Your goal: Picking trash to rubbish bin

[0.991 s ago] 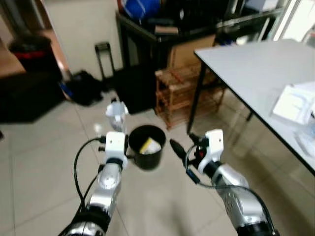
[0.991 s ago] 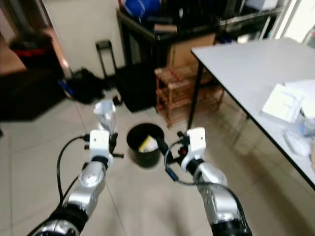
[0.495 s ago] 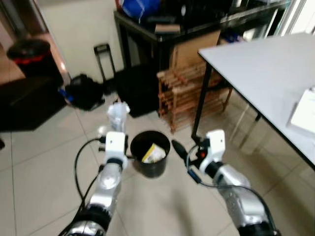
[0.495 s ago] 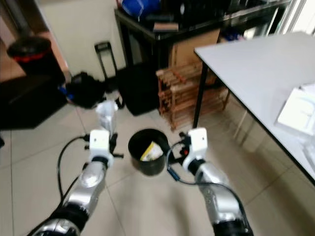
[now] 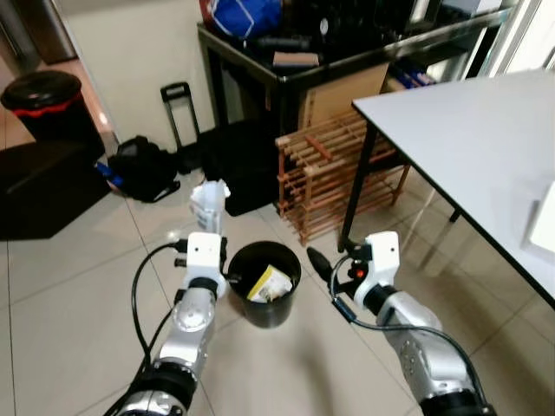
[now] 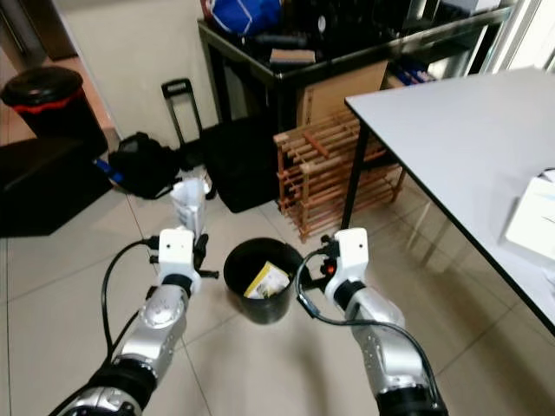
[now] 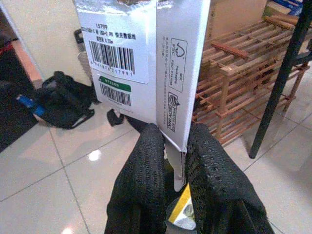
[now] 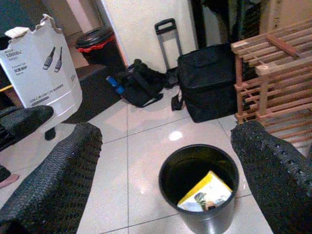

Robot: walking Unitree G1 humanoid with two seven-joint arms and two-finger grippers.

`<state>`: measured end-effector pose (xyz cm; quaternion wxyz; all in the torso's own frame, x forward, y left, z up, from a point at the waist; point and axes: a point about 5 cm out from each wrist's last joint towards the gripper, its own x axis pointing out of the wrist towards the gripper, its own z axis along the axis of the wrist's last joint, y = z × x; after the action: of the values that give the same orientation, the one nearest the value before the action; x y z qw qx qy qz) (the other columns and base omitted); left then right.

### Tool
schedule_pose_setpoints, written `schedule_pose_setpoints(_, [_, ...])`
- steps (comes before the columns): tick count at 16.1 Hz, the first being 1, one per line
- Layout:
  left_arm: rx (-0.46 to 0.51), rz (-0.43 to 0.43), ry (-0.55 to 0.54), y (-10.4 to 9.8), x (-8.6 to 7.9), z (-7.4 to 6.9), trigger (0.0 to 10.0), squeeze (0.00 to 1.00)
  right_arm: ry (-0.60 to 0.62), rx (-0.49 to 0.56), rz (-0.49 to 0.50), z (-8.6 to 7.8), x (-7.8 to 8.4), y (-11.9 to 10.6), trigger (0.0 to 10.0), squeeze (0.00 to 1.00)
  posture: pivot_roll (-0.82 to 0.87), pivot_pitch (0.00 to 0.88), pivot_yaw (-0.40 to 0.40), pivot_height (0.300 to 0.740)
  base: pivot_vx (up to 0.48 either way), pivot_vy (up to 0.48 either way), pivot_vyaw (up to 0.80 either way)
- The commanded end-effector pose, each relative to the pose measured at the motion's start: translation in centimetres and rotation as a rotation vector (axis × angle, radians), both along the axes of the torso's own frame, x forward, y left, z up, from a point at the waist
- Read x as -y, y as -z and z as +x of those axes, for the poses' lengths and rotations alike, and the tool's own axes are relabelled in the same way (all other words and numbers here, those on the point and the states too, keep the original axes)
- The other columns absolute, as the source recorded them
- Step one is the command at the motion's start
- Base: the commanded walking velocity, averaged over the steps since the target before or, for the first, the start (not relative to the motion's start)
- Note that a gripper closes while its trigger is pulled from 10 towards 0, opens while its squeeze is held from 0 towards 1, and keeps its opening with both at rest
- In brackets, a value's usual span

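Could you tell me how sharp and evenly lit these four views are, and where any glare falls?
Left and right eye views: fairly sharp, window glare washing out the upper right past the white table. Left wrist view: print on the white box crisp, a bright spot on the floor tiles. Right wrist view: black bin sharp, near black fingers soft, a glare spot on the tiles behind it.
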<state>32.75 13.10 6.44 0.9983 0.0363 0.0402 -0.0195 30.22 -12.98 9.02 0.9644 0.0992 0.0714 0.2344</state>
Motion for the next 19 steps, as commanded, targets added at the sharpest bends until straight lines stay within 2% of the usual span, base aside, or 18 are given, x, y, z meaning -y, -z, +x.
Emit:
schedule_pose_setpoints(1, [0.000,0.001,0.017,-0.03,0.72,-0.01,10.0,0.00,0.023,-0.006,-0.016,0.02,0.66,0.14,10.0,0.00,-0.09,0.118,0.057,0.740,0.371,0.000,0.00])
schedule_pose_setpoints(6, [-0.001,0.000,0.017,-0.01,0.72,0.00,10.0,0.00,0.023,-0.010,-0.019,0.06,0.58,0.23,10.0,0.00,-0.09,0.115,0.057,0.740,0.373,0.000,0.00])
schedule_pose_setpoints(9, [0.000,0.000,0.016,-0.01,0.74,-0.02,10.0,0.00,0.015,-0.014,-0.024,0.07,0.41,0.31,10.0,0.00,-0.09,0.114,0.057,0.740,0.371,0.000,-0.59])
schedule_pose_setpoints(16, [-0.002,0.000,0.019,0.06,0.74,-0.09,10.0,0.00,0.019,-0.004,-0.021,0.09,0.34,0.22,10.0,0.00,-0.09,0.106,0.059,0.740,0.371,0.000,0.00])
schedule_pose_setpoints(19, [-0.003,0.000,0.021,0.07,0.84,-0.12,10.0,0.00,0.016,0.006,-0.026,0.13,0.25,0.12,10.0,0.00,-0.09,0.105,0.058,0.740,0.370,0.000,-0.34])
